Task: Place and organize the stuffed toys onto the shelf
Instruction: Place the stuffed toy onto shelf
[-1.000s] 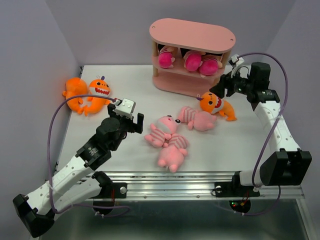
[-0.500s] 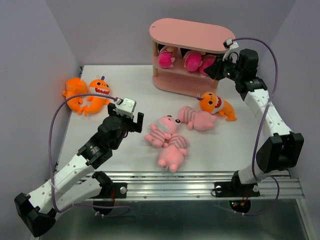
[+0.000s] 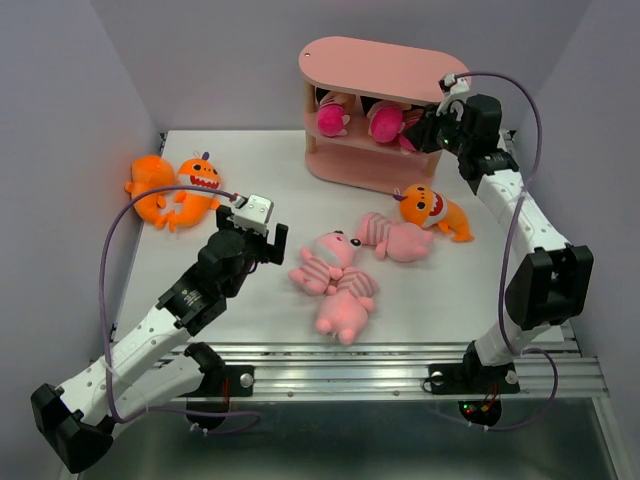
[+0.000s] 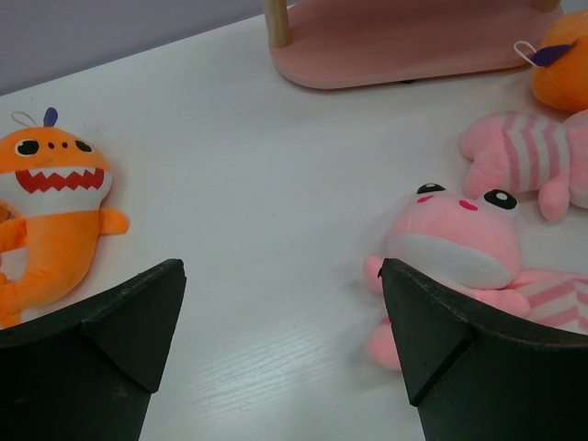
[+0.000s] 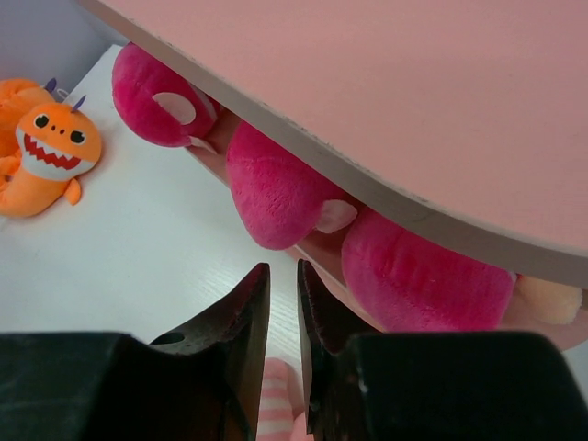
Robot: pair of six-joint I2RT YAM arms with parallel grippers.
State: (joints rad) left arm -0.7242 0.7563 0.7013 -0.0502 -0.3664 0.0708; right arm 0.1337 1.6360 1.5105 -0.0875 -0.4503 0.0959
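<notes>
The pink shelf (image 3: 385, 65) stands at the back of the table, with three magenta dolls (image 3: 385, 122) lying on its middle tier. My right gripper (image 3: 428, 135) is at that tier's right end, just in front of the dolls (image 5: 276, 193); its jaws (image 5: 283, 266) are nearly together with nothing between them. An orange monster (image 3: 430, 207) lies below it. Three pink striped pigs (image 3: 322, 262) lie mid-table. My left gripper (image 3: 268, 240) hovers open beside one pig (image 4: 455, 234), holding nothing. Two more orange monsters (image 3: 200, 175) lie at the far left.
The shelf's bottom tier (image 4: 404, 46) shows bare in the left wrist view. A pig (image 3: 400, 238) lies between the shelf front and the table's middle. Grey walls close in the left and right sides. The metal rail (image 3: 400, 355) runs along the near edge.
My right gripper left the orange monster on the table, rose to the shelf's middle tier and narrowed its jaws. The left arm has barely moved.
</notes>
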